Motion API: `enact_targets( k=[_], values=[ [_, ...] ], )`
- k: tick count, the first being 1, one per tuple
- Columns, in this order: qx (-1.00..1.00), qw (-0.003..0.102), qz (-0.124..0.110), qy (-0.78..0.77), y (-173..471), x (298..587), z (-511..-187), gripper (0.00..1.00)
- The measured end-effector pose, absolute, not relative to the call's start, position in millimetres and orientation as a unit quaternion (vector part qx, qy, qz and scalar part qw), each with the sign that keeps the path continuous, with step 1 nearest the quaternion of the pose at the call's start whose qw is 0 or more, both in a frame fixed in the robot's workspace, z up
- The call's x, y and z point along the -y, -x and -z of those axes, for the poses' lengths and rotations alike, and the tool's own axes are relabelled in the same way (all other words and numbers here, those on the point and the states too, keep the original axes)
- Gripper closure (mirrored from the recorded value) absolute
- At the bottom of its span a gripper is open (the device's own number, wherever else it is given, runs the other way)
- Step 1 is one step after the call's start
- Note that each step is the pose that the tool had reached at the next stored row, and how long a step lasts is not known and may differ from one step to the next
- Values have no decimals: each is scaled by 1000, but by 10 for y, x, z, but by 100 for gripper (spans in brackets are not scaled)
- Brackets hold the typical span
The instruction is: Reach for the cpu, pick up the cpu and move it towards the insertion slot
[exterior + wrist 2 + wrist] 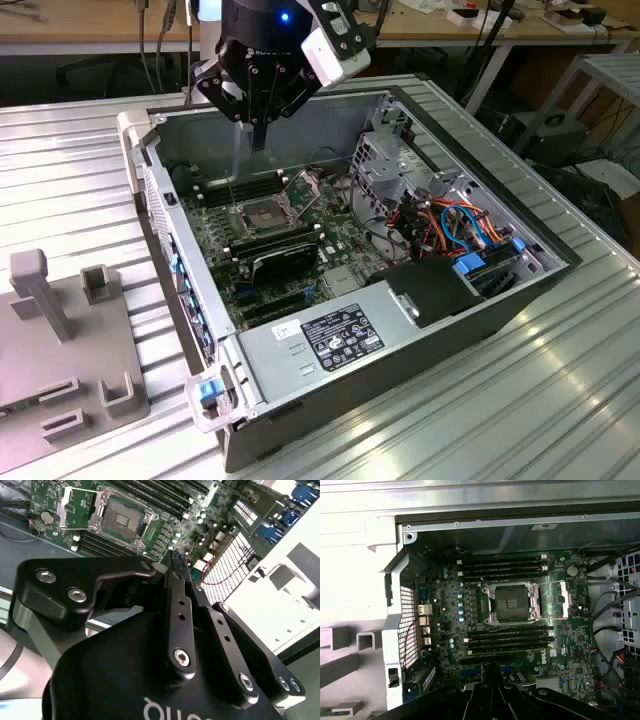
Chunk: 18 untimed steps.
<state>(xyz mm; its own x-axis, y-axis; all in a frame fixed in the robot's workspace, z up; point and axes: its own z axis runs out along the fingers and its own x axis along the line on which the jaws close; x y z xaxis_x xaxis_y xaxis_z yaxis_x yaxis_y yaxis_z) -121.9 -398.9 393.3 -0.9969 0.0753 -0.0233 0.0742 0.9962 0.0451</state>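
The gripper (258, 138) hangs over the open computer case (200, 145), jaws closed together at the tips. The insertion slot (262, 214) lies uncovered on the green motherboard (345, 250), below the gripper and apart from it.

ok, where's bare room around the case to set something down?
Bare ribbed table on the exterior view's right of the case and nearer the camera, plus a strip between case and grey fixture. Inside is crowded: cables, drive cage, board, slot, with the gripper hanging above the board.
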Motion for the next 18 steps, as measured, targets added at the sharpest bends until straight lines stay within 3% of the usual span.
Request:
enact_targets(
  k=[18],
  values=[
    [-999,12,-22,-37,1373,3989,-3933,89]
  ],
)
